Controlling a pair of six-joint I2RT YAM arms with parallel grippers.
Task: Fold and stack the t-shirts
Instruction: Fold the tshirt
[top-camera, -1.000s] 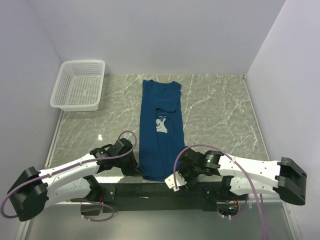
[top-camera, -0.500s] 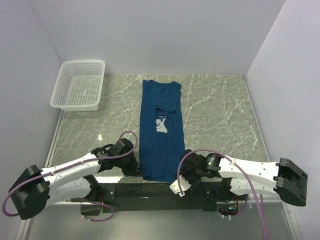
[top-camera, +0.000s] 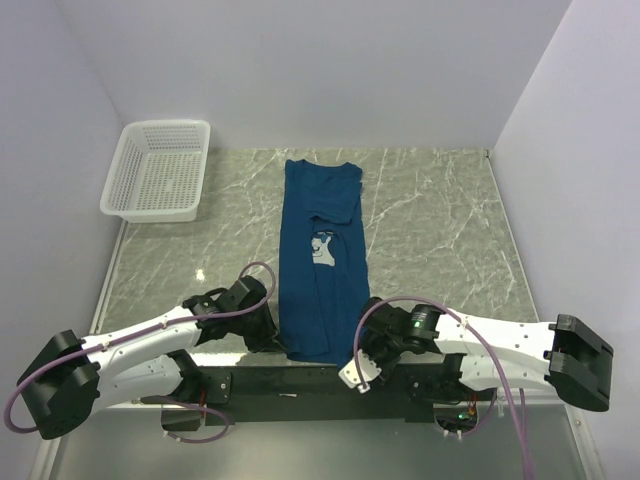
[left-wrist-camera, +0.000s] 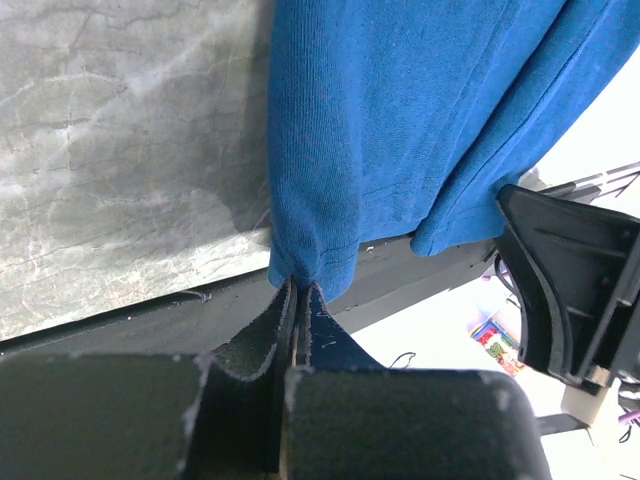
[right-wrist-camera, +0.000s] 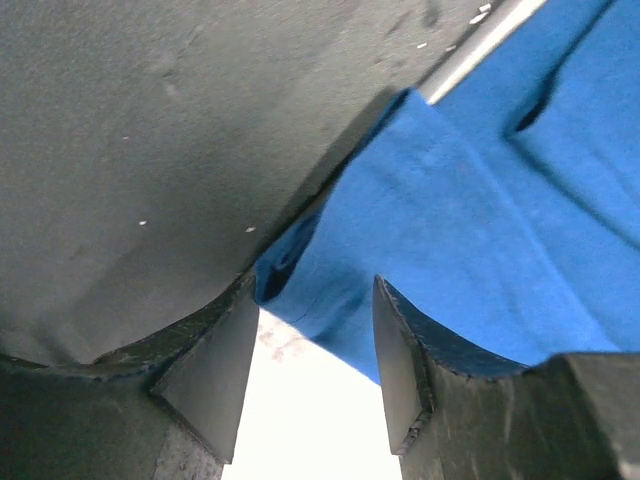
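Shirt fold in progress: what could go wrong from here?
1. The right gripper is open, and only a corner of the shirt seems to lie between its fingers. Closing may miss it, and a one-sided lift would skew the fold.
2. The left gripper pinches just a small tip of hem, which might slip out.

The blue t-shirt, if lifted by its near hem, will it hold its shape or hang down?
Probably floppy: the t-shirt bunches into creases where the left claw pinches its corner. Likely light: thin knit fabric. Its hem sags over the table edge.
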